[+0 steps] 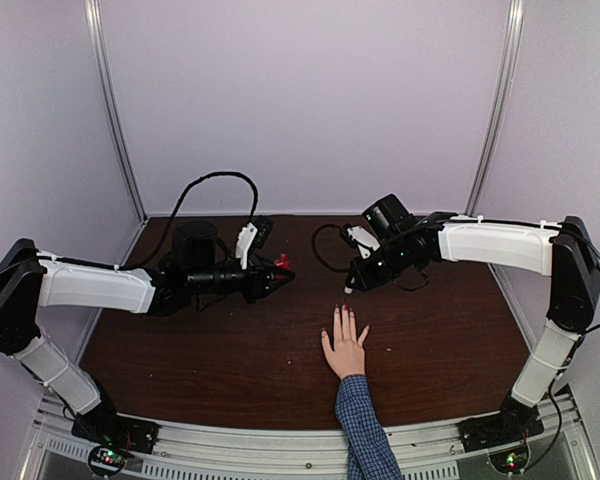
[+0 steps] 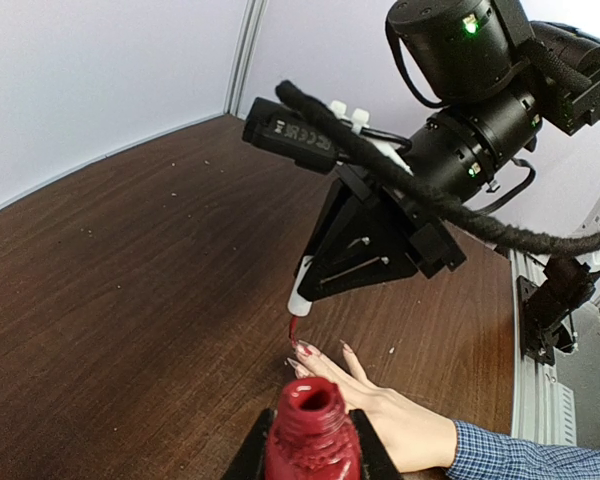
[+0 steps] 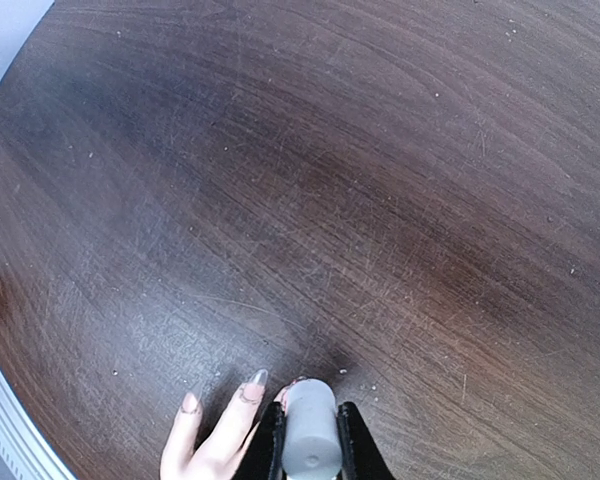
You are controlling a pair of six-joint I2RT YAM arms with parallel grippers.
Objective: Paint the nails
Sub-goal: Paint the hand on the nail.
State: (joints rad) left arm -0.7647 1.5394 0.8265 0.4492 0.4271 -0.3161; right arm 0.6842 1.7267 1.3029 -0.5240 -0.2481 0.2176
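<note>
Nails (image 2: 302,350) partly painted dark red, two bare; right gripper (image 3: 310,432) pinching brush cap (image 3: 310,425), left gripper (image 2: 310,440) clamping polish bottle (image 2: 310,435).

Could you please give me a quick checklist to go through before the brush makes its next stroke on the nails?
1. Right gripper shut on the white brush cap: ok.
2. Left gripper holding the open polish bottle upright, away from the hand: ok.
3. Hand flat on the table, fingers spread: ok.
4. Brush loaded with red polish and just above a fingertip: ok.
5. Which nails are left to paint: the left wrist view shows some red ones, the right wrist view shows two bare ones; a full count, cannot tell.
6. Brush tip lined up over the nail: cannot tell, the cap hides it in the right wrist view.
</note>
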